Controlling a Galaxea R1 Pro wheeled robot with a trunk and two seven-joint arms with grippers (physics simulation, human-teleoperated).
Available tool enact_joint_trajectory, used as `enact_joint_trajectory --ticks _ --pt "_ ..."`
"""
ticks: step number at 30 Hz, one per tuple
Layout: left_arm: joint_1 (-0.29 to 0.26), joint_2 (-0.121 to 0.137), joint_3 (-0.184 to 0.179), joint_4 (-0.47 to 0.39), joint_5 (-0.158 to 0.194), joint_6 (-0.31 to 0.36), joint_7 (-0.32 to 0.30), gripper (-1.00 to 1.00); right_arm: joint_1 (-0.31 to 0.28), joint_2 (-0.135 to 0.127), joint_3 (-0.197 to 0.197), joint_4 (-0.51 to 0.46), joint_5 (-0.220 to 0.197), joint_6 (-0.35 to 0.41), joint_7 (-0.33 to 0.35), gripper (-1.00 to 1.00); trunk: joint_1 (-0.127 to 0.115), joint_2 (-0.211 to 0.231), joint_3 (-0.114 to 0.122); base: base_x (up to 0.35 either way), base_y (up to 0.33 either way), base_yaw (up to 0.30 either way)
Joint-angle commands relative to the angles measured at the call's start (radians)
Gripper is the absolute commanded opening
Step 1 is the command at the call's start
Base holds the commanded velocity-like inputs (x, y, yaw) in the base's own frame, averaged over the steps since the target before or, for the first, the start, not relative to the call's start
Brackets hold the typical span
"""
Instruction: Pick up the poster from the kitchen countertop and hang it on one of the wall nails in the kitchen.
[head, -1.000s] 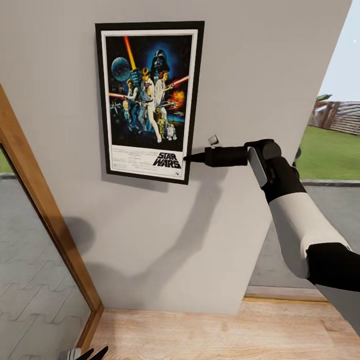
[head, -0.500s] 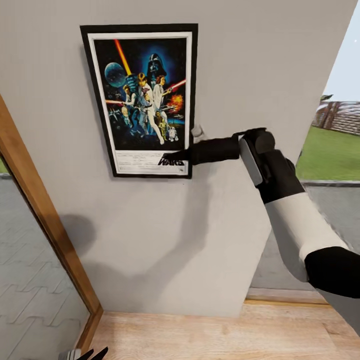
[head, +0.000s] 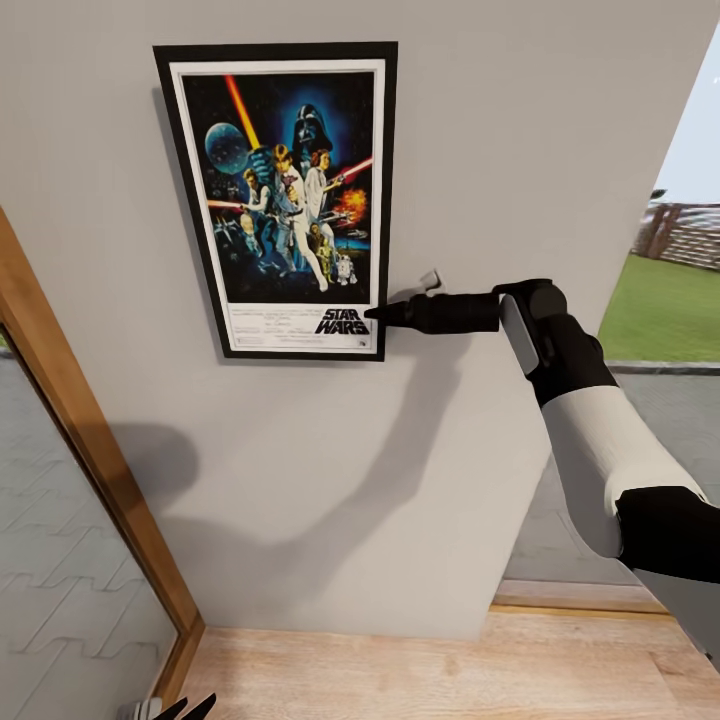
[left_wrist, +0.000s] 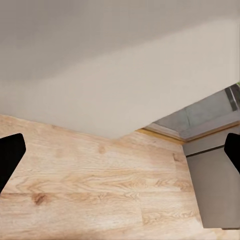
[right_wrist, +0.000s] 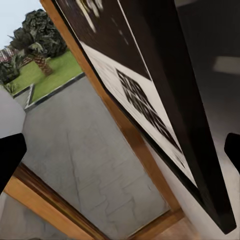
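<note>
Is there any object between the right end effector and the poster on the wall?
Nothing visible stands between them. The right end effector is already at the poster's lower right frame edge, against the pale grey wall. Its fingertips sit wide apart in the right wrist view.

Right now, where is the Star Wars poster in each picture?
Head view: the poster is flat against the grey wall, upper left of middle, with the right gripper at its lower right corner.
Right wrist view: the poster slants across, seen close and edge-on.
Left wrist view: not in it; wooden floor and wall.
Shared landmark: the wooden door frame beside the poster, also in the right wrist view.
</note>
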Motion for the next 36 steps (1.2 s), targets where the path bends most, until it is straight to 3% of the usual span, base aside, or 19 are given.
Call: enact_joint_trajectory --ticks 1,17,18,20,21,22,23,24,25,26,28,31,32,35,36 --pt "-0.001 0.000 0.008 0.001 -0.007 -0.006 -0.003 1.00 -0.001 -0.001 0.003 0.000 0.001 -0.001 -0.004 1.00 0.001 -0.002 -0.002 0.000 0.000 0.000" --pt "-0.001 0.000 0.007 0.001 -0.007 -0.006 -0.003 1.00 0.002 -0.001 0.003 -0.002 0.001 -0.001 0.000 1.00 0.001 -0.002 -0.002 -0.113 0.000 0.000" --pt "-0.001 0.000 0.007 0.001 -0.007 -0.006 -0.003 1.00 0.044 -0.003 0.003 -0.047 0.002 -0.001 0.001 1.00 0.001 -0.002 -0.002 -0.074 0.000 0.000" --pt "-0.001 0.000 0.007 0.001 -0.007 -0.006 -0.003 1.00 0.072 -0.004 0.002 -0.086 0.002 -0.001 0.001 1.00 0.001 -0.002 -0.002 -0.085 0.000 0.000" --pt "-0.001 0.000 0.008 0.001 -0.007 -0.006 -0.003 1.00 0.110 -0.008 0.002 -0.139 0.002 -0.002 0.001 1.00 0.001 -0.002 -0.002 -0.070 0.000 0.000" --pt "-0.001 0.000 0.007 0.001 -0.007 -0.006 -0.003 1.00 0.248 -0.019 0.001 -0.317 0.003 -0.002 0.001 1.00 0.001 -0.002 -0.002 -0.015 0.000 0.000" --pt "-0.001 0.000 0.008 0.001 -0.007 -0.006 -0.003 1.00 0.268 -0.020 0.001 -0.337 0.003 -0.002 0.001 1.00 0.001 -0.002 -0.002 -0.024 0.000 0.000" --pt "-0.001 0.000 0.007 0.001 -0.007 -0.006 -0.003 1.00 0.332 -0.022 0.000 -0.398 0.003 -0.002 0.001 1.00 0.001 -0.002 -0.002 -0.142 0.000 0.000" --pt "-0.001 0.000 0.007 0.001 -0.007 -0.006 -0.003 1.00 0.541 -0.025 -0.024 -0.524 0.003 -0.012 0.001 1.00 0.001 -0.002 -0.001 -0.109 0.000 0.000" --pt "-0.001 0.000 0.007 0.001 -0.007 -0.005 -0.002 1.00 0.591 -0.025 -0.040 -0.534 0.003 -0.035 0.001 1.00 0.001 -0.002 0.001 -0.070 0.000 0.000" --pt "-0.001 0.000 0.007 0.001 -0.007 -0.003 0.001 1.00 0.782 -0.025 -0.083 -0.544 0.006 -0.179 0.000 1.00 0.001 -0.002 0.004 -0.027 0.000 0.000" --pt "-0.001 0.000 0.007 0.000 -0.007 -0.003 0.003 1.00 0.871 -0.026 -0.093 -0.539 0.008 -0.239 -0.002 1.00 0.001 -0.002 0.009 -0.012 0.000 0.000" --pt "-0.001 0.000 0.007 0.000 -0.008 -0.003 0.009 1.00 0.927 -0.026 -0.097 -0.527 0.010 -0.275 -0.005 1.00 0.001 -0.002 0.010 -0.006 0.000 0.000" --pt "-0.001 -0.001 0.006 0.001 -0.008 -0.003 0.036 1.00 1.002 -0.026 -0.101 -0.486 0.011 -0.337 -0.008 1.00 0.001 -0.002 0.015 -0.004 0.000 0.000" --pt "-0.001 -0.002 0.004 0.000 -0.010 -0.006 0.149 1.00 1.097 -0.047 -0.105 -0.218 0.013 -0.560 -0.039 1.00 0.001 -0.002 0.017 0.000 0.000 0.000"
